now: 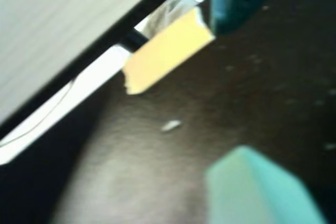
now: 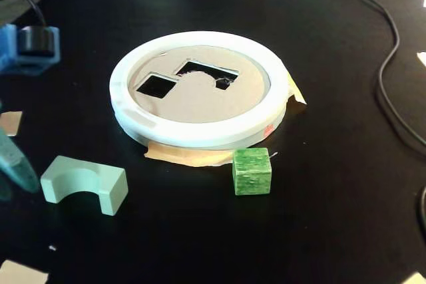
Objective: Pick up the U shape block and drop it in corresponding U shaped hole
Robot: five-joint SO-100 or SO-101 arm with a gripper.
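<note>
U block [image 2: 84, 183] lies lower left in the fixed view, beside a teal finger [image 2: 14, 159]; the pincer's partly open.

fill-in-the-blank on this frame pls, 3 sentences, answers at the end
1. The round white sorter has ____ cutouts in its lid.
2. In the fixed view, the dark green cube sits to the ____ of the pale arch block.
3. The arch block rests on the black ____, not inside the sorter.

Answers: two; right; table
</note>
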